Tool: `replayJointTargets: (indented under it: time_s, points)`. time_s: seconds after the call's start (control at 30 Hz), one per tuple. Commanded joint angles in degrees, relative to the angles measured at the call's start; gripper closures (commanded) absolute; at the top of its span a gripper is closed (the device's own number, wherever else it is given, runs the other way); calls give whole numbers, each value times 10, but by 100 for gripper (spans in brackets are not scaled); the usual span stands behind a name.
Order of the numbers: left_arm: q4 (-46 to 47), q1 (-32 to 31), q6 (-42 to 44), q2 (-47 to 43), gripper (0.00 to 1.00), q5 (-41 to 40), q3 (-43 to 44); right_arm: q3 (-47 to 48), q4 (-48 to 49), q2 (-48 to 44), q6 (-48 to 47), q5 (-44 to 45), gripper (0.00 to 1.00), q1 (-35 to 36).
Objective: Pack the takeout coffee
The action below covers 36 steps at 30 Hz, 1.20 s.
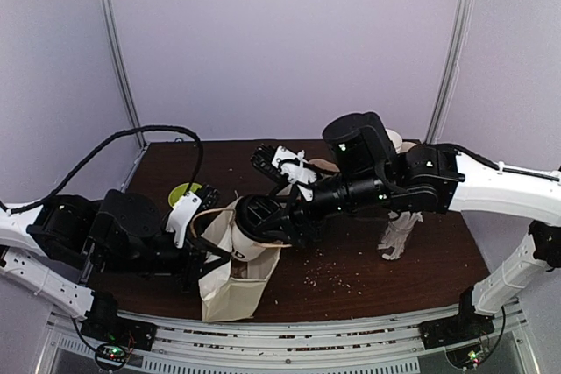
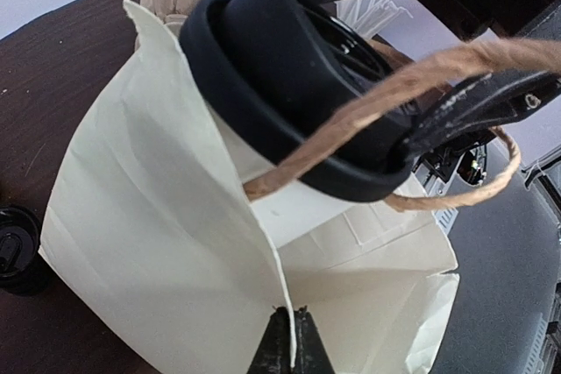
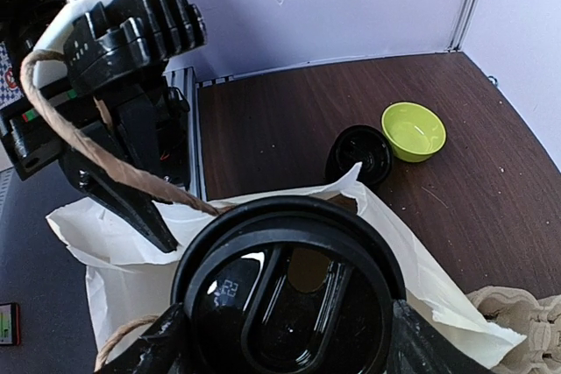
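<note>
Top external view shows the coffee cup (image 1: 240, 238), low in the middle, tipped at the mouth of the paper bag (image 1: 230, 291), held by the right pincer (image 1: 263, 218), while the left pincer (image 2: 294, 341) pinches the bag's edge, so the cup is not yet down inside.

The cup (image 1: 238, 241) is smooth white paper; its lid (image 3: 289, 295) is black plastic, glossy on top; the bag (image 2: 158, 243) is cream paper, matt and creased; its handle (image 2: 351, 120) is rough twisted brown cord; the counter (image 3: 289, 120) looks like dark wood, matt; the bowl (image 3: 414, 130) is glossy green plastic; the left tool (image 2: 294, 348) is matt black.
</note>
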Motion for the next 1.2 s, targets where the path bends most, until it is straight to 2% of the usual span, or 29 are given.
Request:
replayJointTargets:
  time_s: [0.0, 0.23, 0.63, 0.7, 0.8, 1.07, 1.17]
  points:
    - [34, 0, 16, 1, 100, -10, 22, 51, -65, 1, -7, -51, 57, 1]
    - [106, 5, 44, -6, 100, -21, 40, 87, -138, -3, -21, -1, 57, 2]
    - [219, 56, 46, -43, 100, 45, -18, 60, -132, 4, -27, 34, 58, 2]
    - [231, 68, 43, -51, 100, 60, -31, 61, -125, 11, -22, 61, 59, 2]
    - [235, 83, 39, -55, 100, 70, -41, 82, -144, 30, -24, 40, 58, 5]
    - [230, 95, 52, -37, 100, 84, -34, 87, -167, 0, -23, 1, 57, 5]
    - [234, 95, 61, -29, 100, 98, -30, 76, -163, 1, -24, 28, 58, 6]
